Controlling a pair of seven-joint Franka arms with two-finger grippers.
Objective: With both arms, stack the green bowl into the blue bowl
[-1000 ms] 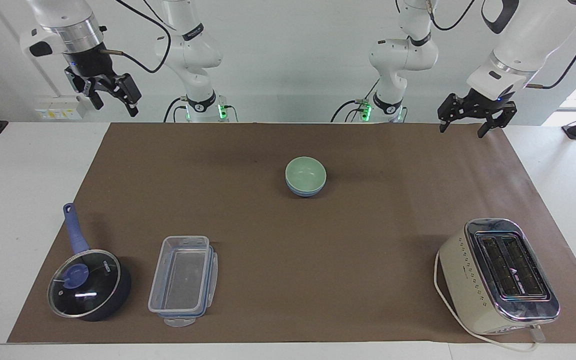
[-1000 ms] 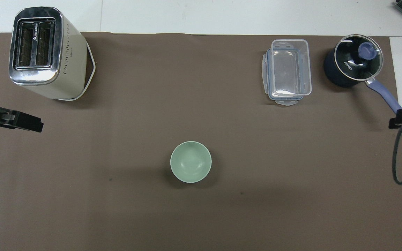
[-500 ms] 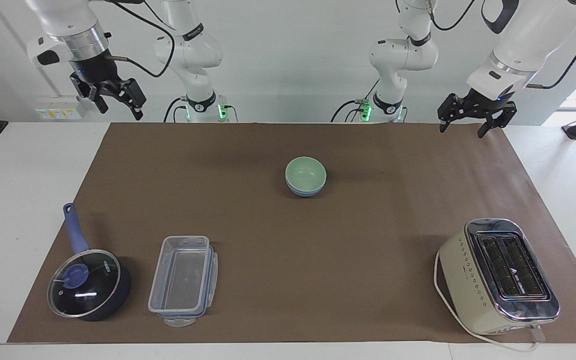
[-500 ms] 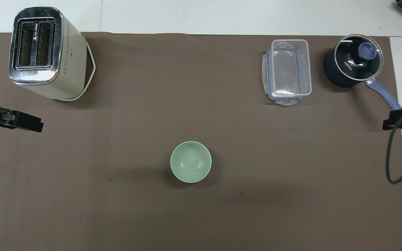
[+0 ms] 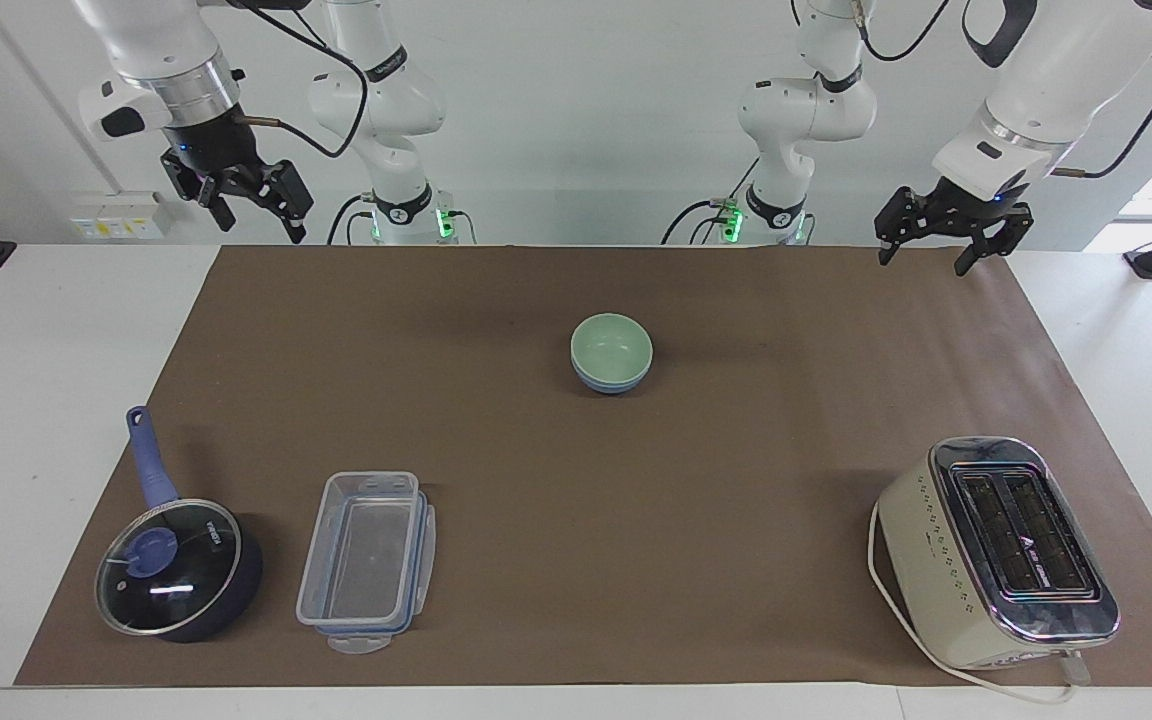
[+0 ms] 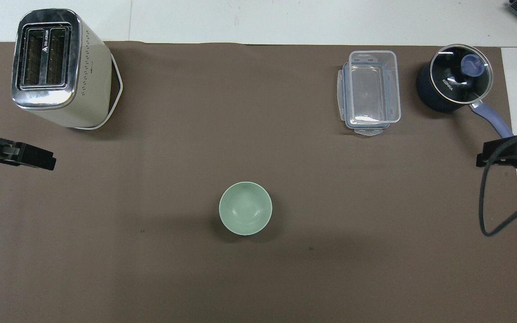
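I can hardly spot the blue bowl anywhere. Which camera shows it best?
The facing view. There the blue bowl shows as a thin blue band under the green bowl, which is nested inside it. In the overhead view the green bowl covers it completely, so no blue can be seen.

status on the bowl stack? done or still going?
Looks done: the green bowl sits nested in the blue bowl, whose rim shows just under it, mid-mat. In hand: nothing. The left tool hangs open over the mat's edge at its own end; the right tool is raised by the mat corner at the other end, open too. Left: nothing visible on the stack itself.
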